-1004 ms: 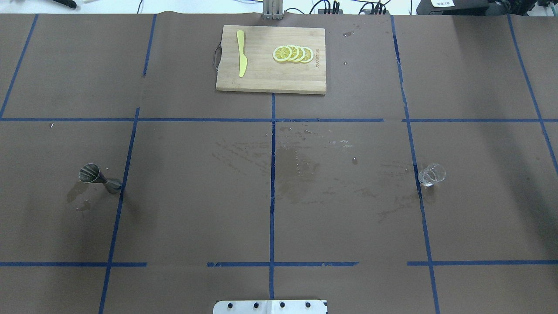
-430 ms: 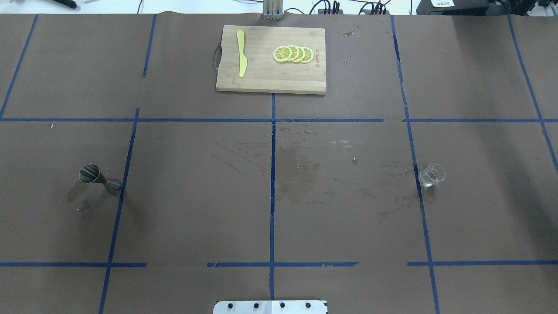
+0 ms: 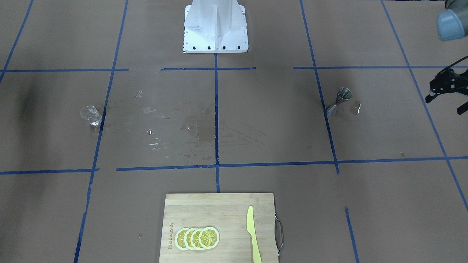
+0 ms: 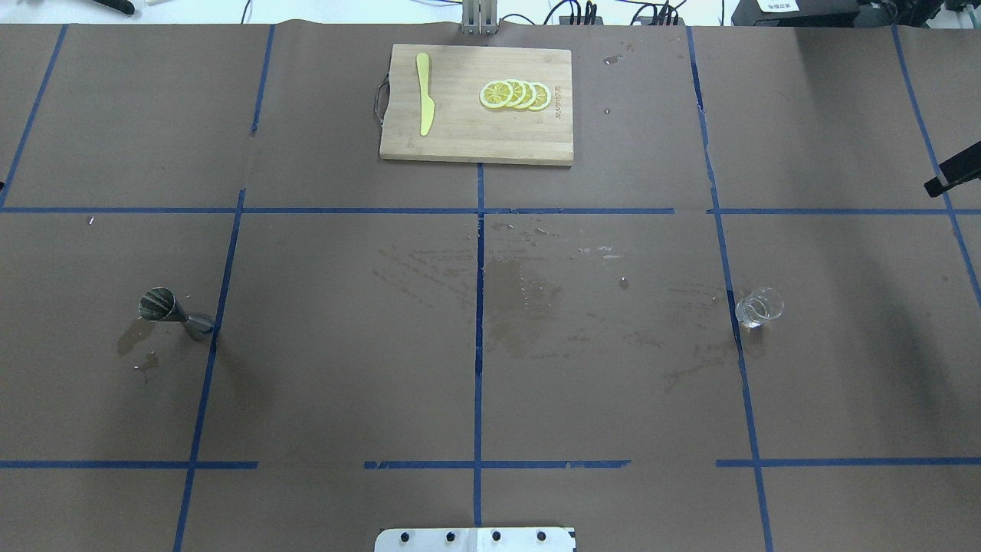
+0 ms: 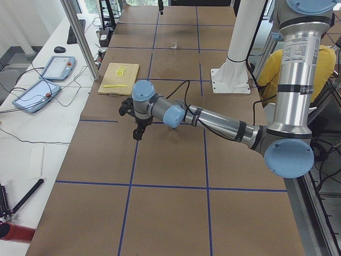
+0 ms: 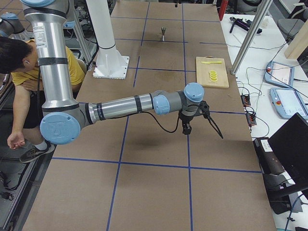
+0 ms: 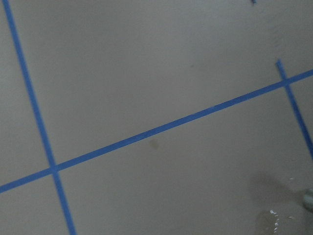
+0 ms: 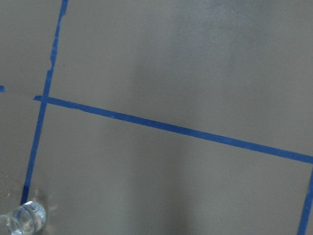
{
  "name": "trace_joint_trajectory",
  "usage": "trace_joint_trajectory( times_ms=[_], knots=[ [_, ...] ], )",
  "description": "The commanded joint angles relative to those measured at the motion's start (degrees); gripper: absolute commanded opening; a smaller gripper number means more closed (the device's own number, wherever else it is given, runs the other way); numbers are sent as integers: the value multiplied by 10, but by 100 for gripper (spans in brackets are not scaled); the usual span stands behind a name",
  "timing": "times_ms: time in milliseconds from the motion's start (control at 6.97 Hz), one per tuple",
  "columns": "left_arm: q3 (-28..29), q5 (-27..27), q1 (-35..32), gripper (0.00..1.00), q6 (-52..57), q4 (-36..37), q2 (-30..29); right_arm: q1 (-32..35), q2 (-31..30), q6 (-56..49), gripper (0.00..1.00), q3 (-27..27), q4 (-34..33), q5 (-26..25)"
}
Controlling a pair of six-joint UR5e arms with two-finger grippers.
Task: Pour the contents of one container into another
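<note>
Jigger (image 4: 170,312) stands on the left of the worktop (image 4: 345,368), touching a blue tape line (image 4: 201,391). The left tool (image 3: 444,103) hangs well off to its outer side, fingers apart. Glass (image 4: 759,307) sits far right. The right tool (image 4: 953,175) is well beyond it, and its fingers are wide open.

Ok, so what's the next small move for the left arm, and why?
Probably swing the left gripper inward toward the jigger. The jigger stands upright and untouched on the robot's left side, while that gripper hangs well off to its outer side, jaws apart and empty. The glass stands far across the table, so the jigger looks like the left arm's pick.
</note>
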Motion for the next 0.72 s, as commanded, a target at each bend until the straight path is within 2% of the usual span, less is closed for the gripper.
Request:
trace_joint_trajectory(
  times_ms=[0,143,287,430,574],
  knots=[
    [-61,181,158,100,-297,-126,-6,-36,17,101,100,3,32,-1],
    [-89,244,180,100,-324,-130,-7,-36,19,103,100,3,58,-1],
    [-121,277,200,98,-448,-140,-7,-35,18,102,100,1,68,-3],
    [-145,328,241,98,-485,-145,1,-36,19,102,100,1,69,-3],
    [-159,442,311,96,-549,-145,14,-35,20,102,100,5,69,-3]
  ],
)
